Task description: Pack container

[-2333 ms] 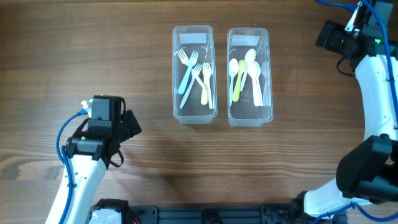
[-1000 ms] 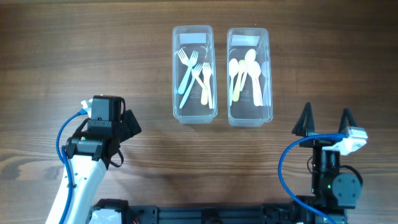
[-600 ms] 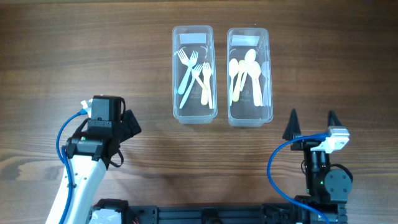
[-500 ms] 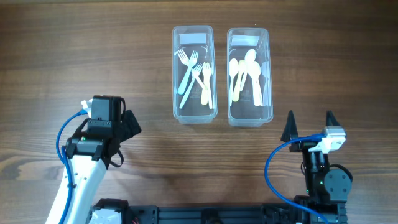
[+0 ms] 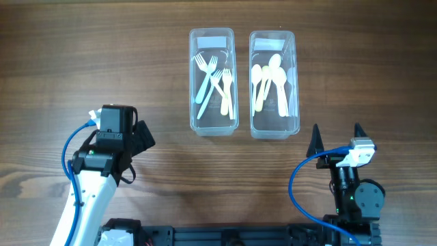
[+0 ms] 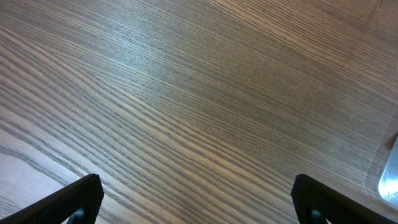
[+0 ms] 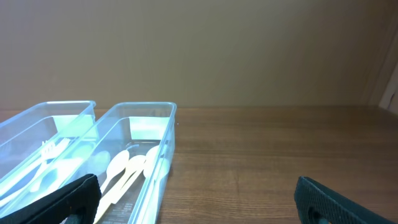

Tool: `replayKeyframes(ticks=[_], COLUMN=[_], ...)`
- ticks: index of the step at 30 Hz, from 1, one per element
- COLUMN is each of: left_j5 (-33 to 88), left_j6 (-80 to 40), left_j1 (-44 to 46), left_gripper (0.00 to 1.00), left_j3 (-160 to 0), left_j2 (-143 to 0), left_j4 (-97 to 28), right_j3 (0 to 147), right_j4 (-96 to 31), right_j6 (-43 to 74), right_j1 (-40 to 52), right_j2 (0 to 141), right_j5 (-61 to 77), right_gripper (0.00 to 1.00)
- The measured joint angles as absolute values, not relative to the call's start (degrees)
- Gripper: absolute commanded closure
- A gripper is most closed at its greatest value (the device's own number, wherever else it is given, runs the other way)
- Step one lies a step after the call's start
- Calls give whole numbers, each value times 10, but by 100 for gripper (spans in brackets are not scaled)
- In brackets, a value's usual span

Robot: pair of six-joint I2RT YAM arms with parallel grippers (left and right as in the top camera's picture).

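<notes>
At the lower left of the wooden table [image 5: 82,61], the left arm [image 5: 102,154] sits with a blue cable [image 5: 69,147] looping along its side. The left gripper [image 6: 198,200] has its fingers spread wide, one tip in each lower corner of its wrist view, with only bare wood grain between them; it holds nothing. A corner of clear plastic shows at the right edge of that same view. Further right, near the top middle of the table, two clear plastic containers stand side by side, long sides parallel and close together, though whether they touch cannot be told. The left container [image 5: 192,82] holds several plastic forks, among them a blue fork [image 5: 204,85] and a yellow fork [image 5: 224,99], lying lengthwise and partly crossing one another. The right container [image 5: 297,85] holds several plastic spoons, including a yellow-green spoon [image 5: 259,92] and a white spoon [image 5: 278,82], laid lengthwise with bowls toward the far end. At the lower right, below and slightly right of the spoon container, the right gripper [image 5: 336,135] points toward the containers with its fingers wide apart and nothing between them. Its wrist camera looks low across the table at both containers, well apart from the fingertips.
</notes>
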State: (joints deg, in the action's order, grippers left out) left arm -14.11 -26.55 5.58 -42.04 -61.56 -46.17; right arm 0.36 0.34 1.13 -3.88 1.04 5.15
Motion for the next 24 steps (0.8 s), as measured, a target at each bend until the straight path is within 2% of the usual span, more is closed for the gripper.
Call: replayKeyframes(ticks=[17,21,24], left_j5=[-141,-143,-163], left_j6=[-265,-265,-265], left_j1=[56,56,55], left_gripper=[0,0,0], left_j3=[-420,-420,-419], left_j2=[-607,-542,-429], left_j4=[-462,-462,-463], right_j3=[4,4,4], right_j4=[3,3,3], right_j6=[7,7,7], right_j1=[-39,-39,-39], right_j2=[10,10,10], right_j5=[51,51,51], right_gripper=[0,0,0])
